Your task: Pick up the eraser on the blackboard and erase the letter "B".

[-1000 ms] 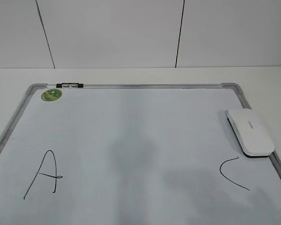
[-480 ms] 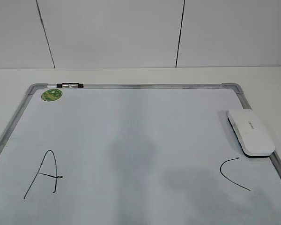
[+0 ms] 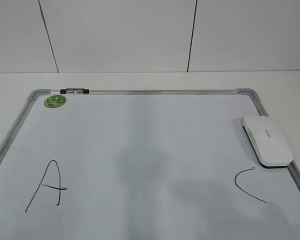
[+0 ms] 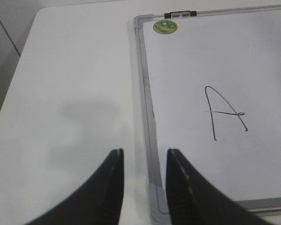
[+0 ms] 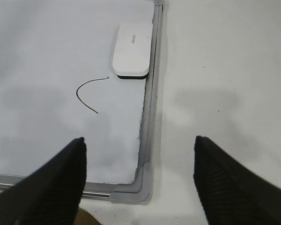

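The blackboard (image 3: pixel 140 130) lies flat on the table; it also shows in the left wrist view (image 4: pixel 234 65) and the right wrist view (image 5: pixel 47 56). The white eraser (image 3: pixel 267 140) rests on its right edge, above the "C" (image 3: pixel 248 184); the right wrist view shows it (image 5: pixel 132 49) too. No letter "B" shows between the "A" (image 3: pixel 46 186) and the "C". My left gripper (image 4: pixel 144 157) is open and empty over the board's near left corner. My right gripper (image 5: pixel 139 150) is wide open and empty above the near right corner. Neither gripper shows in the exterior view.
A small black-and-silver marker (image 3: pixel 74 91) lies on the board's top frame by the round green sticker (image 3: pixel 55 101). The white table (image 4: pixel 75 93) surrounds the board. A white panelled wall (image 3: pixel 140 35) stands behind.
The shadows on the lower right of the board have shifted slightly downward and right. The eraser, letters and marker have not moved.
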Robot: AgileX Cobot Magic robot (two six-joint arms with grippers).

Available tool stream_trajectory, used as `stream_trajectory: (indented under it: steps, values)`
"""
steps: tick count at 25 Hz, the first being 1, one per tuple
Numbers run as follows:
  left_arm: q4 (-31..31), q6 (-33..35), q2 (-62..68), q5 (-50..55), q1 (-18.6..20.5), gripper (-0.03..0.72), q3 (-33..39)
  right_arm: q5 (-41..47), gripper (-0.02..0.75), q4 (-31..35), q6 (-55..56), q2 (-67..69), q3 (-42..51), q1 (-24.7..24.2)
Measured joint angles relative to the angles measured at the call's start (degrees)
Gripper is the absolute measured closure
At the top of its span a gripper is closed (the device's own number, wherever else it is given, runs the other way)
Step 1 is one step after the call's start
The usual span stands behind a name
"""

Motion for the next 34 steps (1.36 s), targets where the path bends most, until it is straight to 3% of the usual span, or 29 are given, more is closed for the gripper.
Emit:
stream_trajectory:
  steps: [34]
  values:
    - [0.0,0.1,0.0,0.0,0.0,0.452,0.0,0.0,0.187,-3.1,0.0,0.0,0.0,0.0]
